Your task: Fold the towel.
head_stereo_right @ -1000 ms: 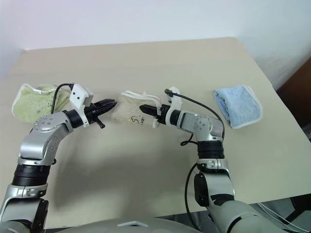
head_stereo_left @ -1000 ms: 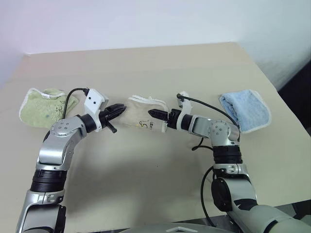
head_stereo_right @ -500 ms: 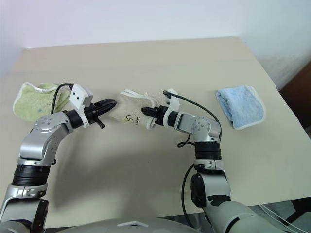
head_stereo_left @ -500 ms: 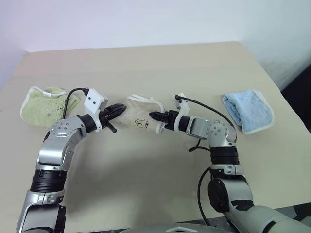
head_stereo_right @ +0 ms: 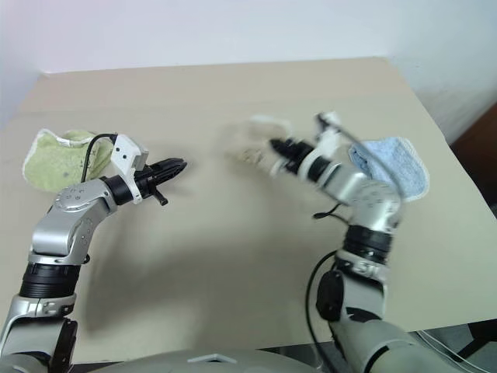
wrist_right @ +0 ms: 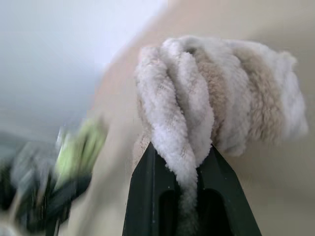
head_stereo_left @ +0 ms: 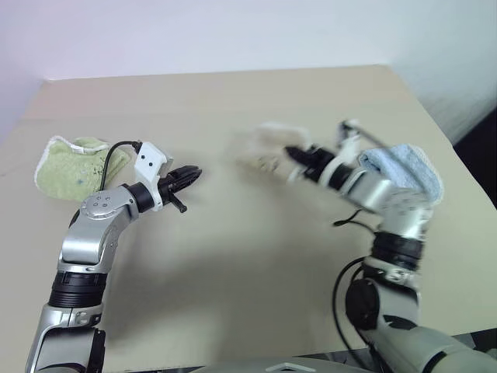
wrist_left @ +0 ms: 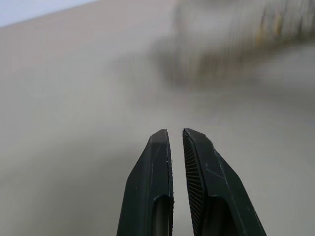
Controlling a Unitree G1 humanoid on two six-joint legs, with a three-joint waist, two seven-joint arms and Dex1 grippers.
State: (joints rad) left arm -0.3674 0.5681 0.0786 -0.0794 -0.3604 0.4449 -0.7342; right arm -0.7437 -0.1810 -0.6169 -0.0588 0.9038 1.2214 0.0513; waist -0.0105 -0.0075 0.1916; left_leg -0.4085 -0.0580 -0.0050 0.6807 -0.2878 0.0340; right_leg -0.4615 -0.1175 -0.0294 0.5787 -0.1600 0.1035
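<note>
The beige towel [head_stereo_left: 262,146] hangs bunched and blurred above the table's middle, with an edge pinched in my right gripper [head_stereo_left: 290,154]. In the right wrist view the thick terry folds [wrist_right: 221,98] bulge out past the two black fingertips [wrist_right: 147,162], which are shut on the cloth. My left gripper [head_stereo_left: 196,172] hovers to the towel's left, apart from it, pointing toward it. Its fingers [wrist_left: 160,162] are shut with nothing between them, and the towel [wrist_left: 231,44] is a blur ahead of them.
A light green towel [head_stereo_left: 74,159] lies folded at the table's left edge. A light blue towel [head_stereo_left: 408,167] lies at the right, just behind my right forearm. The beige table [head_stereo_left: 233,256] has bare room in front.
My right gripper closed on the towel, then swung up and to the right, lifting the towel off the table. The left arm stayed still.
</note>
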